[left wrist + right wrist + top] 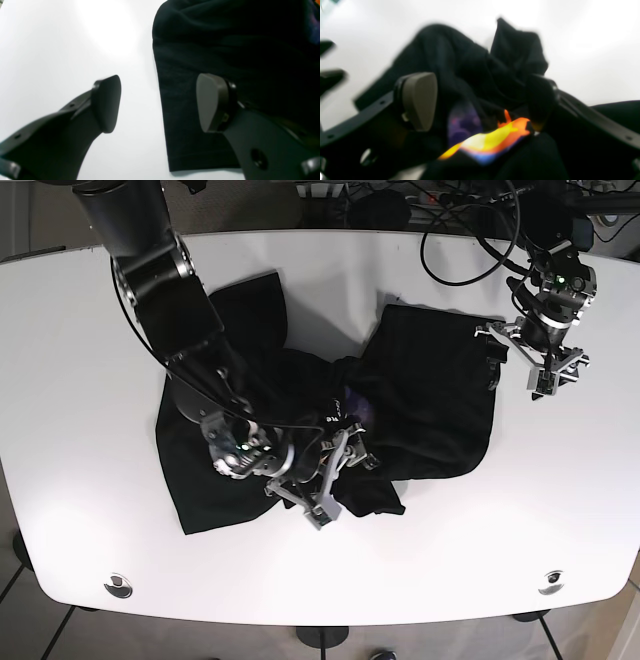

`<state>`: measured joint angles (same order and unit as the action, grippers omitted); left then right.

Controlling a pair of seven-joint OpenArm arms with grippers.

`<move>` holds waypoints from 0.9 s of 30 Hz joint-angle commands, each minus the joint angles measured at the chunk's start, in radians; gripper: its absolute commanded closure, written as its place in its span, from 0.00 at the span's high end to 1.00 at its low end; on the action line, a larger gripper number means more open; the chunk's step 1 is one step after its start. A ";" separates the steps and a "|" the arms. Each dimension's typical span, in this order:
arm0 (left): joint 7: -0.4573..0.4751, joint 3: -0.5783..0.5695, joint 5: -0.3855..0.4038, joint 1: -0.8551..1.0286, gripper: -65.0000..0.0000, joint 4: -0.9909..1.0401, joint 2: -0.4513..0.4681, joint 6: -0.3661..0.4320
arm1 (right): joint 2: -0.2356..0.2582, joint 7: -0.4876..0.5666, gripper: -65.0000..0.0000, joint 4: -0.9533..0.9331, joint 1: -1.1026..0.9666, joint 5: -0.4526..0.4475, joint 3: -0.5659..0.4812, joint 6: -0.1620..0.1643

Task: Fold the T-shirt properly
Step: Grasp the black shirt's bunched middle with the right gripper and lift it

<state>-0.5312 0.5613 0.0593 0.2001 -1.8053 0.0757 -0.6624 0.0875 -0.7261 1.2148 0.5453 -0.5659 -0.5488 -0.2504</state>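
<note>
Black T-shirt, crumpled, bunched mid-table, colourful print showing

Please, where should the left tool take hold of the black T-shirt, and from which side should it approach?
Probably the straight hemmed edge of the T-shirt, which lies flat on the white table. The open left tool already straddles it, one finger over bare table, the other over cloth. Coming from the table side and closing there should catch a clean edge, not the crumpled middle.
</note>
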 commanded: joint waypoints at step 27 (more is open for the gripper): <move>0.023 0.003 0.015 -0.009 0.67 0.025 0.009 0.003 | -0.116 0.392 0.68 -0.453 0.123 0.194 -0.287 0.000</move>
<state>-0.5312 0.5621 0.0597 0.1993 -1.7664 0.0753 -0.6628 -0.0227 -0.3378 0.7456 0.6353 -0.3706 -0.8387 -0.2478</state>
